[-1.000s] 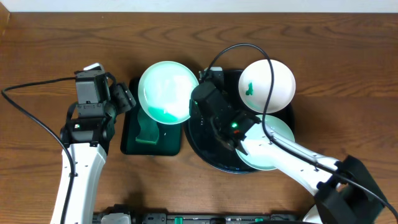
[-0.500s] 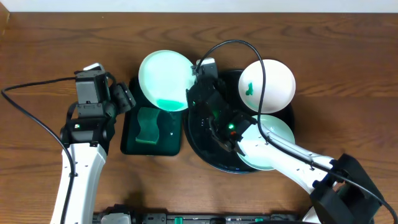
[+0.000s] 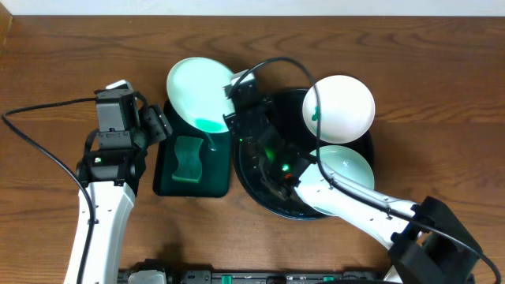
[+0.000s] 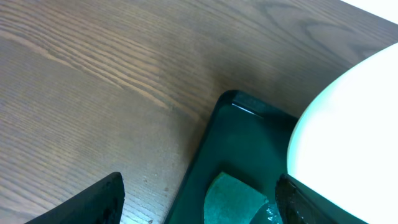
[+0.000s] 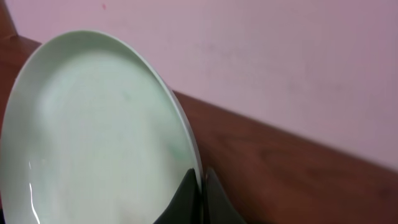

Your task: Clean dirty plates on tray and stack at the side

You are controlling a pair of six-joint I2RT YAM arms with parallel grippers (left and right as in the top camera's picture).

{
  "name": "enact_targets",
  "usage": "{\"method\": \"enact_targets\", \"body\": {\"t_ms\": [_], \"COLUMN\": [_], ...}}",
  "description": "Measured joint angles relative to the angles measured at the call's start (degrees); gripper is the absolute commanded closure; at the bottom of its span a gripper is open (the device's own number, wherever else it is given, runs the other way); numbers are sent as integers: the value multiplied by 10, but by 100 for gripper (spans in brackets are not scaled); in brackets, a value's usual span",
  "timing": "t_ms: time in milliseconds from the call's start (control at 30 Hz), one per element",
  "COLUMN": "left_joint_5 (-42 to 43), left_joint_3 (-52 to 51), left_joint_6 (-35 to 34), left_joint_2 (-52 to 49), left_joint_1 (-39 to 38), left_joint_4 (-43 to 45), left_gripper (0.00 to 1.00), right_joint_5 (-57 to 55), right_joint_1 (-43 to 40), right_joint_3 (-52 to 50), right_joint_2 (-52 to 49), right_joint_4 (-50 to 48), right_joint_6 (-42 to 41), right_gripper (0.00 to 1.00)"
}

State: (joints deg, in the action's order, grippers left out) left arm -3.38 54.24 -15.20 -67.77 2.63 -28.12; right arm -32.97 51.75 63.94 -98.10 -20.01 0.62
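Note:
My right gripper [image 3: 234, 101] is shut on the rim of a mint green plate [image 3: 199, 96], holding it tilted above the small green tray; the rim pinch shows in the right wrist view [image 5: 200, 186] with the plate [image 5: 93, 137] filling the left. A green smear sits at the plate's lower part. A white plate [image 3: 339, 106] with a green smear and another mint plate [image 3: 343, 170] lie on the black tray [image 3: 260, 189]. My left gripper [image 4: 199, 199] is open over the green tray's corner, next to the held plate's edge [image 4: 348, 130].
A dark green rectangular tray [image 3: 167, 183] holds a green sponge [image 3: 189, 158], also seen in the left wrist view [image 4: 233, 199]. Bare wood table lies to the left and right. A black cable arcs over the black tray.
My right gripper has lifted and tilted the mint plate up and to the left, uncovering the sponge. The left arm has not moved.

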Motion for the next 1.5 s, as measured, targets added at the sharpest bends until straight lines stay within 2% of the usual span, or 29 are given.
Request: {"method": "enact_targets", "body": {"t_ms": [367,833,1033,1500], "left_joint_5": [0,0,0,0], "left_joint_3": [0,0,0,0], "left_joint_6": [0,0,0,0], "left_joint_2": [0,0,0,0], "left_joint_1": [0,0,0,0], "left_joint_4": [0,0,0,0], "left_gripper": [22,22,22,22], "right_joint_5": [-7,-13,-13,-13], "right_joint_1": [12,33,35,35], "right_joint_3": [1,1,1,1], "right_joint_2": [0,0,0,0], "right_joint_4": [-103,-196,-197,-224], "right_joint_6": [220,359,394,405], "right_gripper": [98,99,99,98]}}
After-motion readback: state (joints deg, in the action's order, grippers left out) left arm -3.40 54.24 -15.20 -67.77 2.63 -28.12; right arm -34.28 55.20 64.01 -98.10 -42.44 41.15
